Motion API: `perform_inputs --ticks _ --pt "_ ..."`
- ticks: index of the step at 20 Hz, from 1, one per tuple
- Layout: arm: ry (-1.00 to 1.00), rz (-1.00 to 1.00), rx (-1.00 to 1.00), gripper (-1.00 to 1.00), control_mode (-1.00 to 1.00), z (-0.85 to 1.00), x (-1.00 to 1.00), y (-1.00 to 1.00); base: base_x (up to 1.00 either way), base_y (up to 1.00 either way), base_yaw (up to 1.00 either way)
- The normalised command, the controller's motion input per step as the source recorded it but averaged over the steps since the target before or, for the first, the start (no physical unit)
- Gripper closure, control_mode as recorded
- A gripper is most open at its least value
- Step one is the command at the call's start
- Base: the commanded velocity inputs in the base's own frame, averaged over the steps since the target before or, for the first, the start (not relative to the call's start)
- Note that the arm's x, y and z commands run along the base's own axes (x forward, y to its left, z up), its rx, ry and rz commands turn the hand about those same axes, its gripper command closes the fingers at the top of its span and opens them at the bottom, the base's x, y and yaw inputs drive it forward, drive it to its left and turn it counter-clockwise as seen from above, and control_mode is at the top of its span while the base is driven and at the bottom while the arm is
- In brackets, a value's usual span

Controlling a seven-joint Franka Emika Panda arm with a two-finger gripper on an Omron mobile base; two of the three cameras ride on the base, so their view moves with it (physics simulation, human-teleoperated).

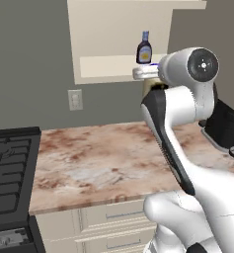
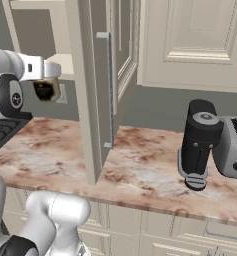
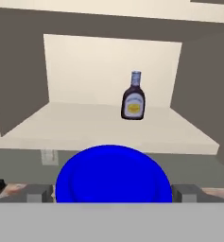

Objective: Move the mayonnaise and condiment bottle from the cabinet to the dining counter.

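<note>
We see the mayonnaise [image 3: 113,174] just in front of the cabinet [image 3: 108,127] shelf edge, sitting between our gripper [image 3: 112,193] fingers, which stand wide on either side of its blue lid. Farther back, the condiment bottle [image 3: 133,96] stands upright on that shelf.

The small slim dark brown condiment bottle [image 3: 133,96] stands upright on the pale inner shelf of the cream-beige wall cabinet [image 3: 108,127], right of centre in the hand view. The short cream mayonnaise jar with a round blue lid [image 3: 113,174] sits at bottom centre, between the gripper [image 3: 112,193] fingers, before the shelf's front edge.

In the right base view, the black cylindrical coffee machine stands on the marbled counter with cream drawers [image 2: 140,175], just left of the grey toaster [image 2: 234,147].
</note>
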Motion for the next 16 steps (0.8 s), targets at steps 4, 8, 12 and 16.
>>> perform_inputs --ticks 4,8,12,16 --pt "-0.13 0.00 0.00 1.00 -1.00 -0.30 -0.46 -0.19 0.00 0.00 0.00" --pt "0.01 0.00 0.00 1.00 -1.00 -0.22 -0.74 -0.06 0.00 0.00 0.00" --pt "0.02 0.00 0.00 1.00 1.00 -0.05 -0.21 0.00 -0.69 0.00 0.00" --pt "0.00 0.00 0.00 1.00 1.00 0.00 0.00 0.00 -1.00 0.05 0.08"
